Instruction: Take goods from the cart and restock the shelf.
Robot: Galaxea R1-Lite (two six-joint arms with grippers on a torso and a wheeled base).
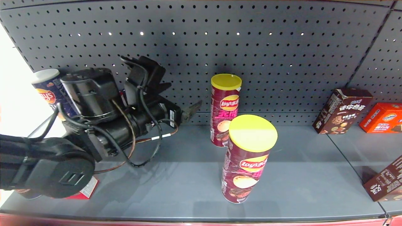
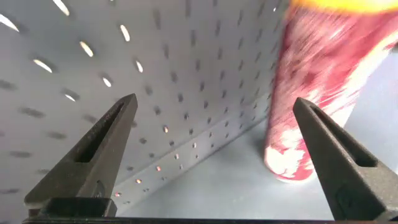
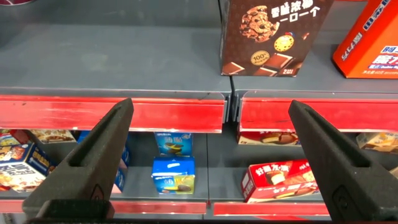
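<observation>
Two maroon chip cans with yellow lids stand upright on the grey shelf (image 1: 176, 175). The rear can (image 1: 225, 110) is near the pegboard and the front can (image 1: 246, 160) is near the shelf's front edge. My left gripper (image 1: 192, 109) is over the shelf just left of the rear can, pointing at it and apart from it. In the left wrist view it (image 2: 214, 102) is open and holds nothing, with the rear can (image 2: 317, 93) beyond one fingertip. My right gripper (image 3: 210, 104) is open and empty in front of the shelf's red price rail (image 3: 124, 113).
A blue chip can (image 1: 46, 89) stands behind the left arm, and a red packet (image 1: 89, 189) lies under it. To the right are a brown cookie box (image 1: 342, 111), an orange box (image 1: 381, 117) and another brown box (image 1: 384, 183). Boxed goods (image 3: 174, 174) fill the lower shelf.
</observation>
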